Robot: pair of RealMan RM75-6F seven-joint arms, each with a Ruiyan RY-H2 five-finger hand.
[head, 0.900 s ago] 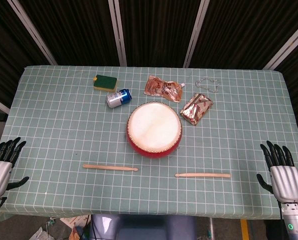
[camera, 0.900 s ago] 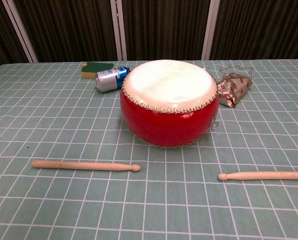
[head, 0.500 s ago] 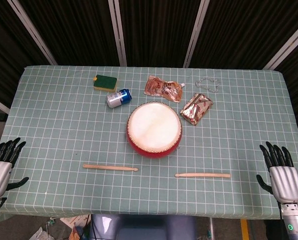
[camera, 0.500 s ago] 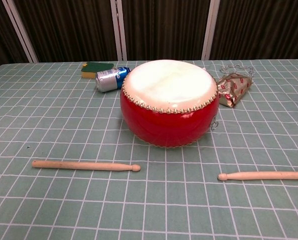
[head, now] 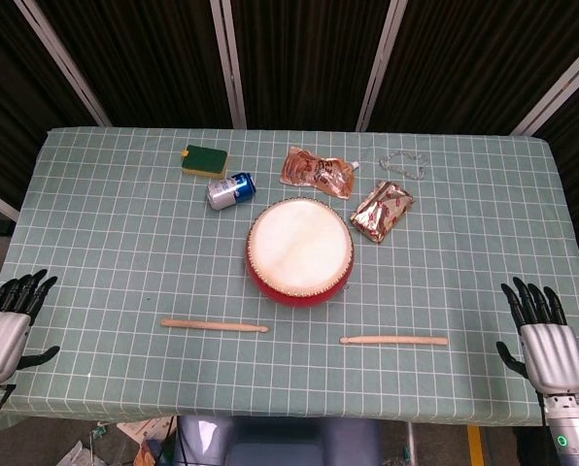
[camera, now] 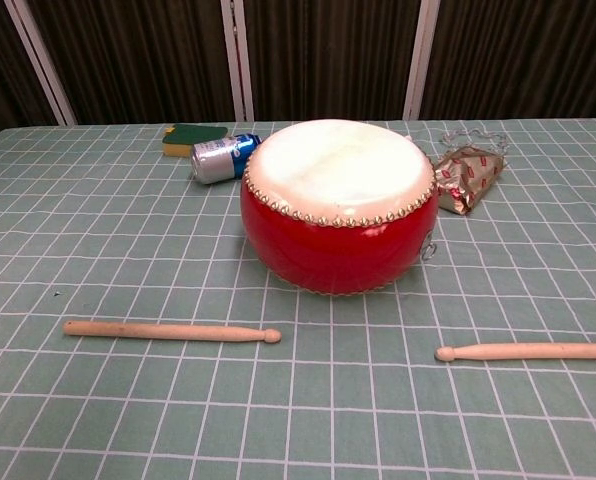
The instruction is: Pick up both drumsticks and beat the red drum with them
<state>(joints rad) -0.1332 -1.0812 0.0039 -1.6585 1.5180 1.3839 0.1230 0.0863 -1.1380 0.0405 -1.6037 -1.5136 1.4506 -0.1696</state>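
The red drum point(head: 300, 252) point(camera: 338, 205) with a pale skin stands in the middle of the green checked table. Two wooden drumsticks lie in front of it: the left drumstick point(head: 214, 325) point(camera: 171, 332) and the right drumstick point(head: 393, 341) point(camera: 526, 352), both flat on the cloth with tips pointing inward. My left hand point(head: 6, 327) hangs open off the table's near left corner. My right hand point(head: 539, 340) is open at the near right edge, well right of the right drumstick. Neither hand shows in the chest view.
Behind the drum lie a tipped blue can point(head: 230, 190) point(camera: 224, 158), a green sponge point(head: 205, 160), an orange packet point(head: 316, 171), a foil snack bag point(head: 383, 211) point(camera: 467, 177) and a thin chain point(head: 403, 162). Dark curtains back the table.
Both hands have sunk slightly. The drum and drumsticks have not moved.
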